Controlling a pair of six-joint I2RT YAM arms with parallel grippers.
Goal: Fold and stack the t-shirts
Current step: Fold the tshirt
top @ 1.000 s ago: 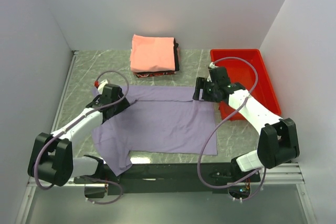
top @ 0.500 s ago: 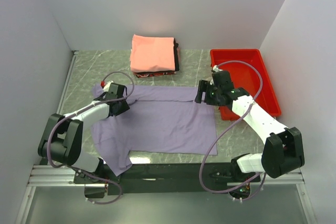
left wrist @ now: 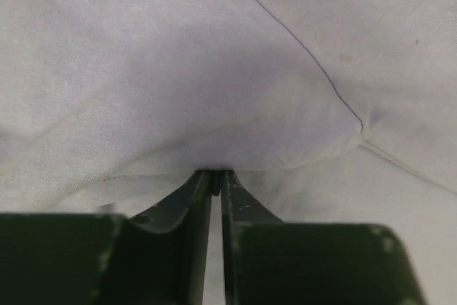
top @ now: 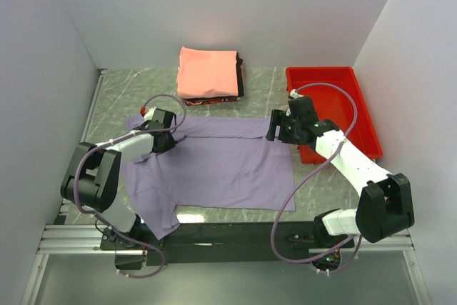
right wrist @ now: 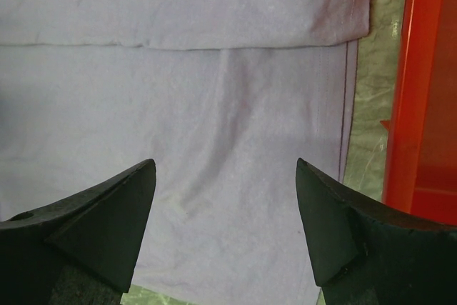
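Where seen from above, purple shirt (top: 214, 166) lies flat on the table (top: 114, 98), long axis left-right, left claw (top: 166, 141) at its far-left shoulder, right claw (top: 273, 128) over its far-right corner; left wrist: pinching cloth; right wrist: spread, shirt beneath.

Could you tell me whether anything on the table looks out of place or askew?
Mildly: the lavender t-shirt lies skewed, one sleeve trailing over the near edge onto the black rail. In the folded stack, black and dark red edges poke out beneath the salmon-pink one.
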